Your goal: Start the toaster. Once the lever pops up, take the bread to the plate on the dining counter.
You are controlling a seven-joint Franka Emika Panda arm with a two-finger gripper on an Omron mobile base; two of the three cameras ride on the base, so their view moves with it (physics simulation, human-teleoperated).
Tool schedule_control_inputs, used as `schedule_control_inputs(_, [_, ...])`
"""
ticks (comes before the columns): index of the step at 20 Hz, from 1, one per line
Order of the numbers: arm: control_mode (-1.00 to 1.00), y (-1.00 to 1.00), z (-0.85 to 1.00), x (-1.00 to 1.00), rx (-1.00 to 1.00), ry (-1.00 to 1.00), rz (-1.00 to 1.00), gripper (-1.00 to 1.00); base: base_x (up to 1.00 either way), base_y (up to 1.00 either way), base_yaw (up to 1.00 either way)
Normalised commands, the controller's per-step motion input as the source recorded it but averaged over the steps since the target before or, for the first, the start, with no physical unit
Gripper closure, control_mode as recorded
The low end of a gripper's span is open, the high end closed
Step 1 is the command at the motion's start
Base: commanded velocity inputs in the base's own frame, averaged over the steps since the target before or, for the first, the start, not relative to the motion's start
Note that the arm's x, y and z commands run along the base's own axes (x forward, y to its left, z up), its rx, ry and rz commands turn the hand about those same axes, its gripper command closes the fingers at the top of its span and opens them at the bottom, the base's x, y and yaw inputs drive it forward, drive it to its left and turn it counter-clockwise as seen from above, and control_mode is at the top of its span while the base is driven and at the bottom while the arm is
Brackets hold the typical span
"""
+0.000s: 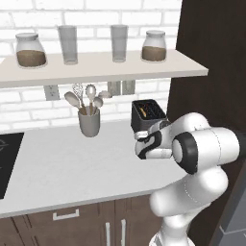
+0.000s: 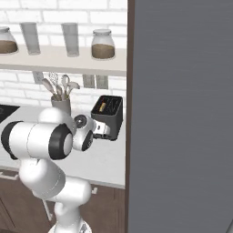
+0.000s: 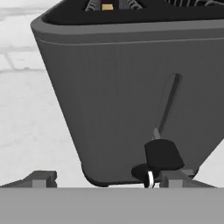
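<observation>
The arm's wrist hides the toaster's [image 1: 148, 113] lower front in both base views, and the gripper [image 3: 103, 179] shows just its tips, spread wide with nothing between them. The bread [image 3: 107, 7] is a tan scrap deep in a slot. A utensil cup [image 1: 89, 122] stands left of the toaster on the counter [image 1: 72, 163], under a shelf [image 1: 96, 67] of jars and glasses. The lever [image 3: 162, 154] sits low in its upright slit on the near face.

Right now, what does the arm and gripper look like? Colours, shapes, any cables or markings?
The arm is glossy white, built of rounded, bulbous segments with dark grey-black rings at the joints. The wrist section has white shells over black inserts. The gripper ends in two small dark grey, blocky fingertips. No loose cables or readable markings are visible.
</observation>
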Motion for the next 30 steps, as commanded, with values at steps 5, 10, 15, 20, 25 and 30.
schedule_control_inputs(5, [-1.0,-0.06,-0.12,0.05,0.0,0.0,0.0,-1.0,0.0,0.0,0.0])
schedule_control_inputs(10, [-1.0,-0.06,-0.03,-0.07,0.01,-0.02,0.0,-1.0,0.0,0.0,0.0])
schedule_control_inputs(15, [-1.0,-0.17,0.79,-0.98,0.08,-0.23,-0.03,-1.0,0.0,0.0,0.0])
schedule_control_inputs(20, [-1.0,-0.04,1.0,-0.87,0.11,-0.23,-0.03,-1.0,0.0,0.0,0.0])
schedule_control_inputs(25, [-1.0,-0.01,1.0,-0.29,0.06,-0.05,-0.02,-1.0,0.0,0.0,0.0])
schedule_control_inputs(30, [-1.0,0.0,0.97,-0.12,0.01,0.11,0.0,-1.0,0.0,0.0,0.0])
